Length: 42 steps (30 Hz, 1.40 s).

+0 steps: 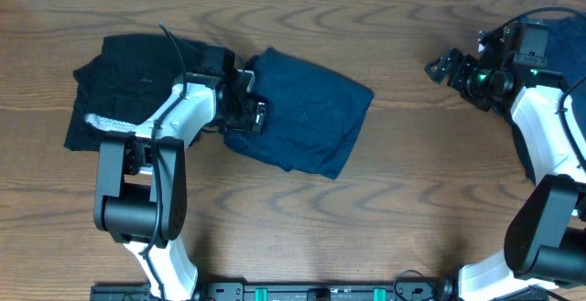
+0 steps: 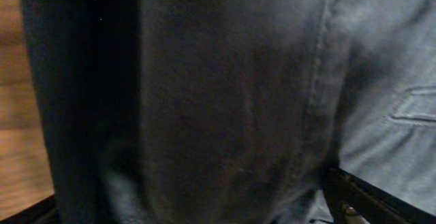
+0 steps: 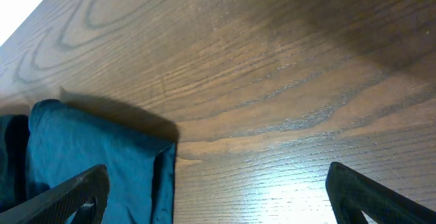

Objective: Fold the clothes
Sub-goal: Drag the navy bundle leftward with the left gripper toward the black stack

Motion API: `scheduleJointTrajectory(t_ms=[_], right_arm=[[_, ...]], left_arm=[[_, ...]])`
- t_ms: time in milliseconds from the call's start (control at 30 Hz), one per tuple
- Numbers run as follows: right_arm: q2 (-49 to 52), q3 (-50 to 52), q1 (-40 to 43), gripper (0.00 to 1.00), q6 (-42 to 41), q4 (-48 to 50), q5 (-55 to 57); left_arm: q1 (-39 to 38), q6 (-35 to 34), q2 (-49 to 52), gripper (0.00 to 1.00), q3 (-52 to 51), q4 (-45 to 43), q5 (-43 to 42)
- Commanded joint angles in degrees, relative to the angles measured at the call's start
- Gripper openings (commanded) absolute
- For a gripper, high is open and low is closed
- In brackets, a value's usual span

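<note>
A navy blue garment point(image 1: 311, 118) lies folded in the middle of the table. A black garment point(image 1: 128, 72) with a whitish-grey band point(image 1: 105, 121) lies at the left, partly under my left arm. My left gripper point(image 1: 256, 111) sits low on the navy garment's left edge. In the left wrist view the dark cloth point(image 2: 225, 94) fills the frame and the fingers point(image 2: 197, 214) stand wide apart at the bottom corners. My right gripper point(image 1: 444, 66) is open and empty above bare wood at the far right. In its wrist view the fingers point(image 3: 218, 197) are spread, with blue cloth point(image 3: 88, 156) at the left.
More dark blue cloth point(image 1: 525, 150) shows at the right edge, partly under the right arm. The wooden table point(image 1: 412, 209) runs to a pale far edge at the top. Both arm bases stand at the near edge.
</note>
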<state>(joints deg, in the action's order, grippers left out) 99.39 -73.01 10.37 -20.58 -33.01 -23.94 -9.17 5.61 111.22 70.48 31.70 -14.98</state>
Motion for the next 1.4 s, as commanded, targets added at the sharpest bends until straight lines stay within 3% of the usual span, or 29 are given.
scheduleJointTrajectory(t_ms=[0,200,500,1033,1367], right_arm=[[0.33,0.11,0.15,0.99,0.04,-0.04,-0.02],[0.33,0.11,0.15,0.99,0.04,-0.04,-0.02],[0.33,0.11,0.15,0.99,0.04,-0.04,-0.02],[0.33,0.11,0.15,0.99,0.04,-0.04,-0.02],[0.33,0.11,0.15,0.99,0.04,-0.04,-0.02]], left_arm=[[-0.13,-0.39,0.87,0.93,-0.61,0.83,-4.15],[-0.33,-2.05,0.87,0.92,-0.61,1.03,-12.17],[-2.01,-4.22,0.52,0.93,-0.42,2.80,-12.98],[-2.01,-7.06,-3.34,0.93,1.90,2.56,0.68],[-2.97,-9.62,-1.88,0.98,2.05,2.58,0.68]])
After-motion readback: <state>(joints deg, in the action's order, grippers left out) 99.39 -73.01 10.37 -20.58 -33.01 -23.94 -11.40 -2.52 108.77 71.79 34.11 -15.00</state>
